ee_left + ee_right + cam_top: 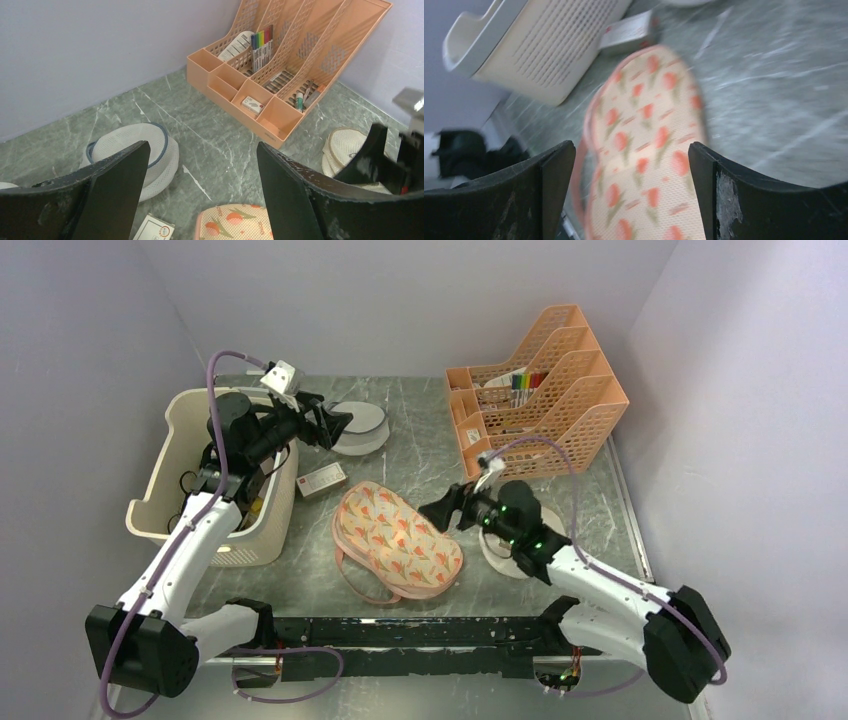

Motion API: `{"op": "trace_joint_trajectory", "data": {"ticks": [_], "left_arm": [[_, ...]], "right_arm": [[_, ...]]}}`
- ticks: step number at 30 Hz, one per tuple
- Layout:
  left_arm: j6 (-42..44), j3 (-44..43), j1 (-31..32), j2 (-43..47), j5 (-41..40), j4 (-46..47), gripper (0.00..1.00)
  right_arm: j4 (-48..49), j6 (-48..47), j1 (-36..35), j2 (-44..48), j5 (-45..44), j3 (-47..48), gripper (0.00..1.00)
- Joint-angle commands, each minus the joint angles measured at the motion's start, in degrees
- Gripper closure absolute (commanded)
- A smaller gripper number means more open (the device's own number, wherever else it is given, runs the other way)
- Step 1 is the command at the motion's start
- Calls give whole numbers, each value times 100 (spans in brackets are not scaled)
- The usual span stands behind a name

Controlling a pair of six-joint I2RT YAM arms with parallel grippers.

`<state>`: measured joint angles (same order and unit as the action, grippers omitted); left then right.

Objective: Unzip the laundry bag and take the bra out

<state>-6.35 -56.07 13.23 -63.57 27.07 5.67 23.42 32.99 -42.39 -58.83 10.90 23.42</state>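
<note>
On the table (pixel 420 455) the bag (pixel 398 540) lies flat. Right gripper (pixel 435 512) hangs just beside it, fingers wide. Left gripper (pixel 342 428) is farther back, fingers wide too.

Floral laundry bag (pixel 398 540) lying flat
Peach, double-lobed, printed with red-pink flowers; it rests mid-surface (pixel 420 455), its pink loop trailing off the near edge.

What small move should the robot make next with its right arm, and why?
Probably lower the right gripper toward the pink edge of the laundry bag. The bag lies flat and looks zipped, the gripper is open and empty close to it, and the left gripper is farther off.
</note>
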Motion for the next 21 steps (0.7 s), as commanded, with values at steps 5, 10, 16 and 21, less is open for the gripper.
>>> {"op": "trace_joint_trajectory", "data": {"ticks": [5, 10, 16, 21], "left_arm": [[-25, -149, 29, 214, -843, -180, 11], [-90, -120, 39, 566, -2047, -396, 11], [0, 250, 38, 1814, -3019, -121, 11], [298, 835, 24, 3020, -3421, 501, 8]], "right_arm": [[-1738, -921, 1982, 1408, -86, 507, 6], [-2702, -1226, 2769, 2470, -511, 982, 0], [-3796, -1583, 2796, 3225, -1466, 2401, 0], [-3946, -1963, 2794, 3618, -1541, 3273, 0]]}}
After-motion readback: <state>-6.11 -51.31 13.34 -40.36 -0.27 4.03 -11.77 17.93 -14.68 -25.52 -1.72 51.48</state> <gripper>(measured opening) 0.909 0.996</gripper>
